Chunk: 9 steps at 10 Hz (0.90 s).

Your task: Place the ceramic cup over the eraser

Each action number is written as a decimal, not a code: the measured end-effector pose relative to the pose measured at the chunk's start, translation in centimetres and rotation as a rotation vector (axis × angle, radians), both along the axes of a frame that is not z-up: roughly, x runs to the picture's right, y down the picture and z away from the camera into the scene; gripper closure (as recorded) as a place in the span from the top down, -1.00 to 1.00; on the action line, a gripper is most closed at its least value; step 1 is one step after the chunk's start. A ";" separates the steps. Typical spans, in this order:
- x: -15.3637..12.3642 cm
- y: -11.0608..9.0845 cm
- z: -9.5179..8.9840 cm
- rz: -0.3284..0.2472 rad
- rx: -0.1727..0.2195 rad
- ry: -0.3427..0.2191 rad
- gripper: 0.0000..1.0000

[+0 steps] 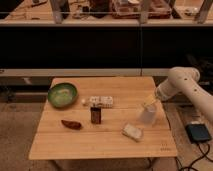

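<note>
Whitish tapered ceramic cup [146, 116], jaws at its rim

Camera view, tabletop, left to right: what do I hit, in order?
green bowl → eraser → pale flat block → ceramic cup. The tool hangs just above the cup, so same slot. Patterned box skipped: it overlaps the eraser.

desk [100, 142] light wood, smooth matt; ceramic cup [147, 117] whitish, matt; green bowl [62, 95] slight sheen; eraser [96, 115] dark, dull; gripper [150, 103] pale smooth plastic, just above cup near desk's right edge.
</note>
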State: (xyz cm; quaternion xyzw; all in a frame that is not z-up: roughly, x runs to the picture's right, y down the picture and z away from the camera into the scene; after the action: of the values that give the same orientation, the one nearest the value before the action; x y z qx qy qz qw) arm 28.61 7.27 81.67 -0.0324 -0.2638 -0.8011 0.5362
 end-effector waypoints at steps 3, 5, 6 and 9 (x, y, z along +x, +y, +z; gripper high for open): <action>0.4 1.1 -0.6 -0.011 0.003 0.014 0.60; 0.0 1.9 -0.7 -0.023 -0.003 0.018 0.60; -0.2 2.2 -0.7 -0.031 -0.002 0.021 0.60; -1.0 2.5 -0.2 -0.050 -0.002 0.036 0.60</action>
State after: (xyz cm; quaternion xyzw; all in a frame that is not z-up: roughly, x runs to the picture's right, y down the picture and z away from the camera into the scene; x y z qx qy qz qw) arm 27.58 9.73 81.46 -0.0541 -0.2538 -0.8134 0.5206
